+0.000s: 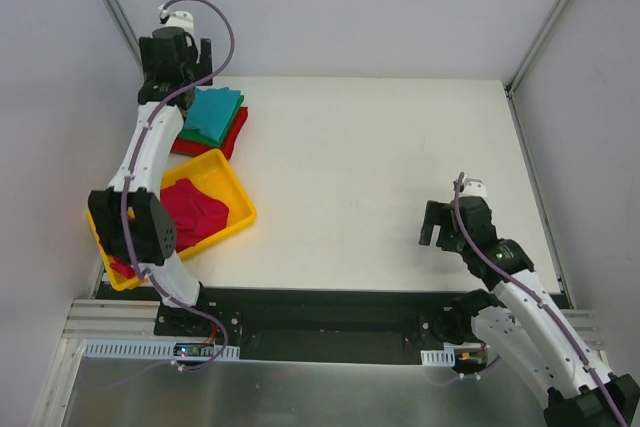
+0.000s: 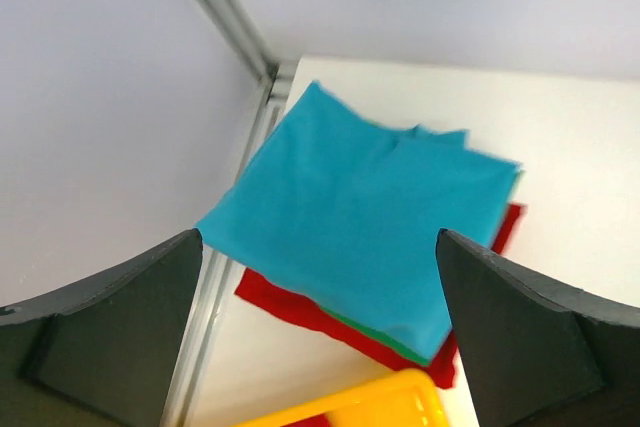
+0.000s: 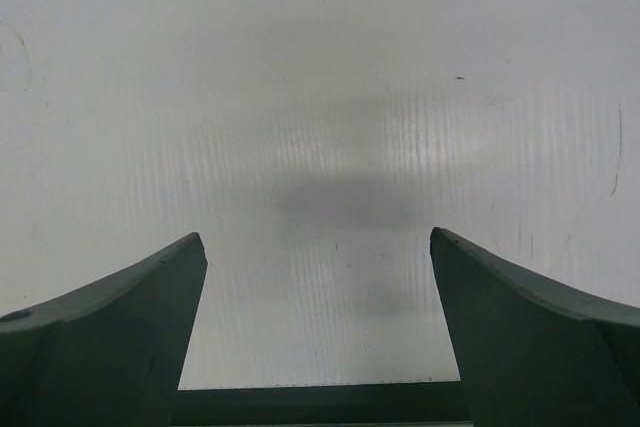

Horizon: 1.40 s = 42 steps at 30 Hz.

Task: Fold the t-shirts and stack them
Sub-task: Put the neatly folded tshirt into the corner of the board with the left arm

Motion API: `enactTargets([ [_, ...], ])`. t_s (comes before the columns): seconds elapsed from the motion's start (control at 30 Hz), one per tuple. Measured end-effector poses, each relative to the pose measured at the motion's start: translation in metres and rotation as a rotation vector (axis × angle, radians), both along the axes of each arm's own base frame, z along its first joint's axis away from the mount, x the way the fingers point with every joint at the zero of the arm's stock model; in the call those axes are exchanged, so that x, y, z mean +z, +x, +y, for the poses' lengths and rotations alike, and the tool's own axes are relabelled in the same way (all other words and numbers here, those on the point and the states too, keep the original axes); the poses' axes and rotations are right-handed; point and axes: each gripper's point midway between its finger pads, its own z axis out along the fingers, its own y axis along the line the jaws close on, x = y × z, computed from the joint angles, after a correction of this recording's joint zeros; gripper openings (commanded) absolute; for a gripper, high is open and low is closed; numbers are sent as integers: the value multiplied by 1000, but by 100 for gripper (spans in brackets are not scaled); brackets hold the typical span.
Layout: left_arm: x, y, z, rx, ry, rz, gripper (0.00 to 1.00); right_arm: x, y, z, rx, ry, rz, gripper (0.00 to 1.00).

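Note:
A folded stack lies at the far left of the table: a teal-blue t-shirt [image 1: 213, 112] on top, a green t-shirt [image 1: 239, 109] showing as a thin edge under it, and a red t-shirt [image 1: 205, 147] at the bottom. Crumpled magenta-pink t-shirts [image 1: 195, 209] lie in the yellow tray [image 1: 245, 209]. My left gripper [image 1: 178, 67] hovers open and empty above the stack; its wrist view shows the teal-blue t-shirt [image 2: 370, 217], green edge [image 2: 390, 339] and red t-shirt [image 2: 290, 305] between the open jaws [image 2: 318, 237]. My right gripper [image 1: 438, 227] is open and empty over bare table [image 3: 315, 237].
The yellow tray sits at the near left beside the left arm, its rim also in the left wrist view [image 2: 390, 402]. A metal frame post [image 2: 225, 17] and grey walls stand close behind the stack. The white table [image 1: 400, 167] stretches to the right.

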Motion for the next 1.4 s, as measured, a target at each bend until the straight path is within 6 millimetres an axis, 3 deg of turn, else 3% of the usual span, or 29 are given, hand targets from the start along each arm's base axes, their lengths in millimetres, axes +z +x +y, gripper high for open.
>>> enactTargets([
  [0.1,52,-23,-12,-48,-66,-122,99,4,-1,4,17,26,-16,96],
  [0.17,74,-28,-17,-74,-93,-179,99,6,-2,7,28,42,-23,96],
  [0.27,78,-19,-18,-108,-119,-196,99,8,-2,9,38,56,-32,96],
  [0.37,42,-1,-10,-117,-170,-128,99,8,-2,9,38,56,-32,96],
  [0.43,2,11,2,-106,-213,-49,99,7,-2,9,38,53,-27,96],
  [0.57,-67,18,26,-69,-284,92,99,4,-2,9,37,46,-11,96],
  [0.67,-101,18,39,-43,-338,155,99,1,-2,9,36,41,2,96],
  [0.8,-124,18,53,-12,-370,187,99,0,-3,9,36,37,11,96],
  [1.07,-169,18,61,14,-413,262,99,0,-5,7,33,35,10,96],
  [1.23,-175,14,69,4,-450,262,99,2,-5,7,33,37,4,96],
  [1.4,-172,12,63,-14,-516,251,99,2,-5,7,32,37,3,96],
])
